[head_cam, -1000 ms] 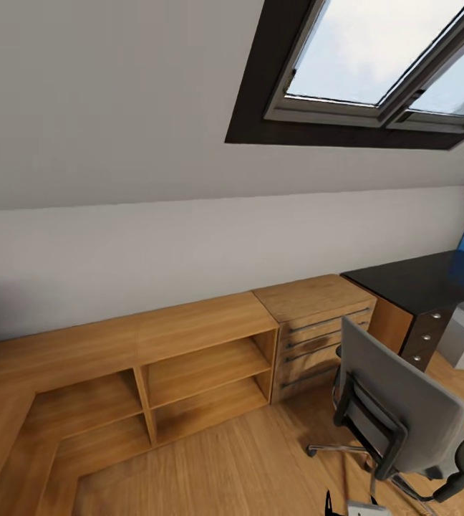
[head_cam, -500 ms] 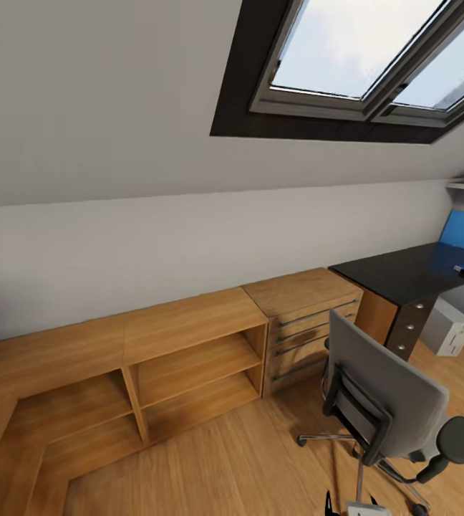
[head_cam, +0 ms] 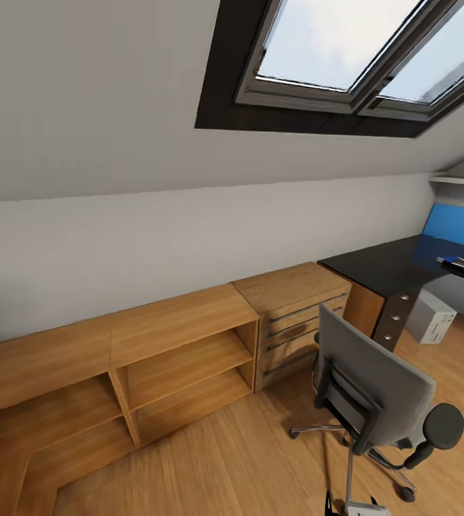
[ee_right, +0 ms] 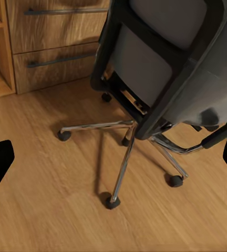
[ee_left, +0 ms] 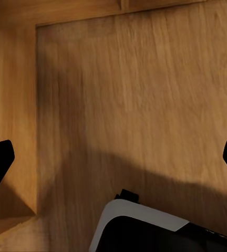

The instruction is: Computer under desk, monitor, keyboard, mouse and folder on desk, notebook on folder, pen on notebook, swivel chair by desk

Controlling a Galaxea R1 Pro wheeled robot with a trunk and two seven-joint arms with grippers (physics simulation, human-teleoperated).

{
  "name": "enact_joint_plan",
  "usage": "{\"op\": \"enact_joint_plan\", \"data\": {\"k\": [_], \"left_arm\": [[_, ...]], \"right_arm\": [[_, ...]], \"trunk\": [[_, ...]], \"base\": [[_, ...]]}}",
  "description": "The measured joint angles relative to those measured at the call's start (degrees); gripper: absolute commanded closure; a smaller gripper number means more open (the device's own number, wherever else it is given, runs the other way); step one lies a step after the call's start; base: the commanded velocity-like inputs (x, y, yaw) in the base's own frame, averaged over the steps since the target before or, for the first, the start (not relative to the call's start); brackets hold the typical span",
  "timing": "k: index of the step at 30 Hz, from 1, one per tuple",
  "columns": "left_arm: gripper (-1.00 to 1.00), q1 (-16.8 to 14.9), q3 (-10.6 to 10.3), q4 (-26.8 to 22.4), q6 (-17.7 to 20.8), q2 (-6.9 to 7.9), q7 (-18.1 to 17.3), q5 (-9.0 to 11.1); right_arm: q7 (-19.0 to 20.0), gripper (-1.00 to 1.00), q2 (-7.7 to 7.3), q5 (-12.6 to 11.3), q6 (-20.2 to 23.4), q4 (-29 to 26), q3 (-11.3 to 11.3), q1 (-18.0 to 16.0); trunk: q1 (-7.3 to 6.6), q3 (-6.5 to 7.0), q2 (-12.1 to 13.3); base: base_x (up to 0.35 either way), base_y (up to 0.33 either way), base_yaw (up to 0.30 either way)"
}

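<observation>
Daylight thru skylight (head_cam: 346,50) above me, bright; soft shadows on floor (ee_left: 145,105); edges warp, renders slightly soft.

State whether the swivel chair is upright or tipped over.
Upright: the swivel chair stands with its chrome base and castors on the wood floor, backrest vertical.

skylight (head_cam: 332,43), sloped wall, light-wood cabinet (head_cam: 175,322)

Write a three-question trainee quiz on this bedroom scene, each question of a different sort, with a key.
1. True or false: the swivel chair stands on the wood floor.
2. What colour is the desk top?
3. The computer sits: A) on the desk, B) on the floor under the desk, C) on the chair.

Key: 1 true; 2 black; 3 B.
</observation>
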Motion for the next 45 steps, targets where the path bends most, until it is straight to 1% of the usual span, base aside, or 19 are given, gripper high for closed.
{"op": "enact_joint_plan", "data": {"k": [8, 14, 38, 45], "left_arm": [[-1.00, 0.0, 0.0, 0.0, -0.1, 0.00, 0.0, 0.0], [-1.00, 0.0, -0.1, 0.0, 0.0, 0.00, 0.0, 0.0], [-1.00, 0.0, -0.1, 0.0, 0.0, 0.00, 0.0, 0.0], [-1.00, 0.0, -0.1, 0.0, 0.0, 0.00, 0.0, 0.0]], "right_arm": [[0.0, -1.00, 0.00, 0.0, 0.0, 0.0, 0.0, 0.0], [0.0, -1.00, -0.02, 0.0, 0.0, 0.0, 0.0, 0.0], [0.0, -1.00, 0.00, 0.0, -0.1, 0.0, 0.0, 0.0], [0.0, -1.00, 0.00, 0.0, -0.1, 0.0, 0.0, 0.0]], "trunk": [[-0.01, -0.61, 0.0], [0.01, -0.85, 0.0], [0.02, -0.93, 0.0], [-0.01, -0.94, 0.0]], "base": [[0.232, 0.170, -0.149], [0.091, 0.048, -0.214], [0.007, 0.003, -0.250], [0.186, 0.071, -0.254]]}}
